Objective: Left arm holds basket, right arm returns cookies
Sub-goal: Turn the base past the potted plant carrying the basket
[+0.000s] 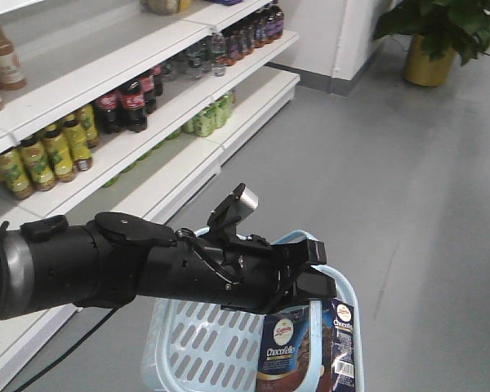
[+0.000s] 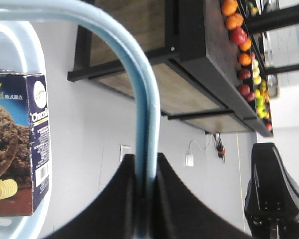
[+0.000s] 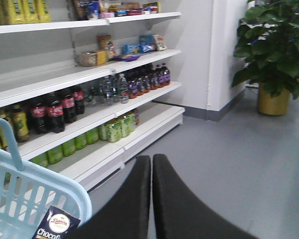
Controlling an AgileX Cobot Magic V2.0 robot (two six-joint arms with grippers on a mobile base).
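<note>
The thick black cylindrical left arm (image 1: 106,273) w/ a silver-grey band comes in from the left edge of the front view. Its black left hand (image 1: 310,273) sits over the light blue plastic shopping basket (image 1: 192,347) w/ rows of slanted oval slots. In the left wrist view the 2 black fingers (image 2: 114,204) are clamped tight on the curved blue basket handle (image 2: 144,99), which runs straight up btwn them.

The dark navy cardboard cookie box (image 1: 284,351), w/ choc cookie picture, round white logo and white "Choco..." lettering, stands upright inside the basket. It is at the end nearest the left hand, barcode side turned right. No hand touches it.

The black right hand (image 3: 152,167) shows at lower right of the left wrist view and in its own wrist view. Its 2 fingers are pressed together w/ just a thin seam btwn them, gripping nothing. It is beside the basket, right of the rim, apart from it. 1 top corner of the box shows at lower left of that view.

Bkgd:
- White store shelves (image 1: 147,155) along the left carry yellow-green drink bottles (image 1: 49,155) and dark cola bottles (image 1: 122,106).
- A green plant in a gold pot (image 1: 429,61) stands on the grey floor (image 1: 408,204) at the far corner.
- The left wrist view shows a dark wooden stand (image 2: 189,74) w/ a row of fruit (image 2: 239,35).
</note>
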